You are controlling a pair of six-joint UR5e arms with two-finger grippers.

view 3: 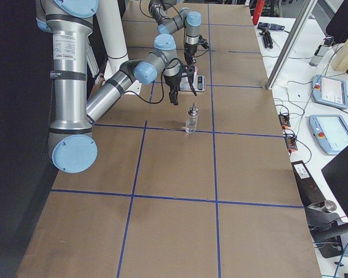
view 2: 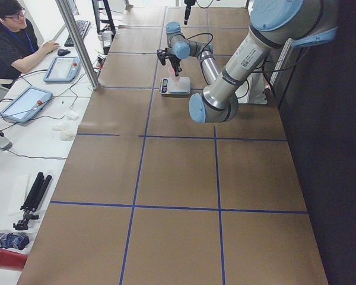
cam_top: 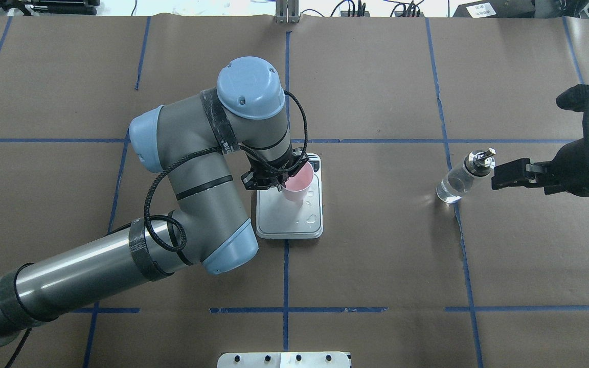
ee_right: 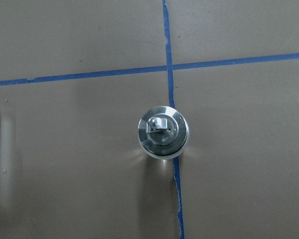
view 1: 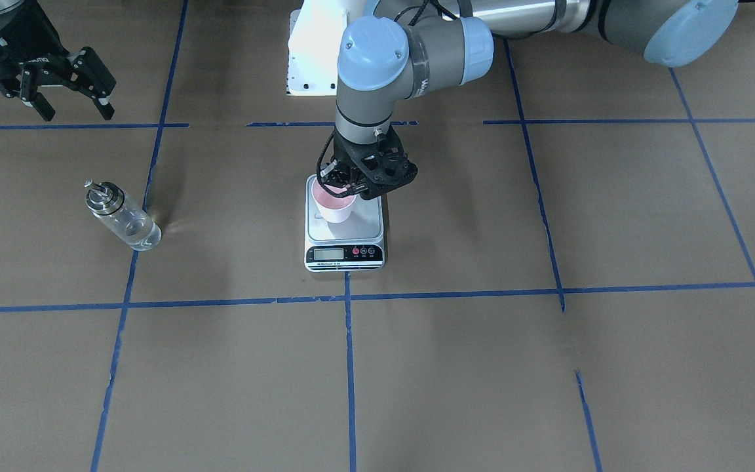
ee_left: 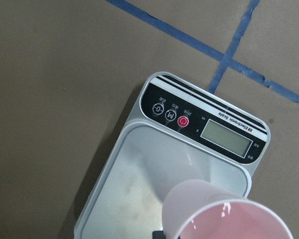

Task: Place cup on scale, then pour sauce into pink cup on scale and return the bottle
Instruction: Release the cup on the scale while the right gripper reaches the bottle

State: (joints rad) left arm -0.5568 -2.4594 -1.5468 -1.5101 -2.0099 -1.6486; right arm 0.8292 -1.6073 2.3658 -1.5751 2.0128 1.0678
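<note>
The pink cup [view 1: 333, 204] stands upright over the silver platform of the scale [view 1: 345, 237]; I cannot tell whether its base touches. My left gripper [view 1: 346, 188] is shut on the cup's rim from above. The cup [ee_left: 224, 214] and the scale [ee_left: 139, 199] also show in the left wrist view, where the display is blank. The clear glass bottle [cam_top: 459, 179] with its silver collar stands upright on the table, apart from the scale, with clear sauce inside. My right gripper [cam_top: 504, 175] is open and empty, beside and above the bottle top [ee_right: 163, 132].
Blue tape lines grid the brown table. Droplets [cam_top: 311, 220] lie on the scale's platform. A white box [cam_top: 284, 359] sits at the near edge. An operator [view 2: 12, 35] sits at a side desk with tablets.
</note>
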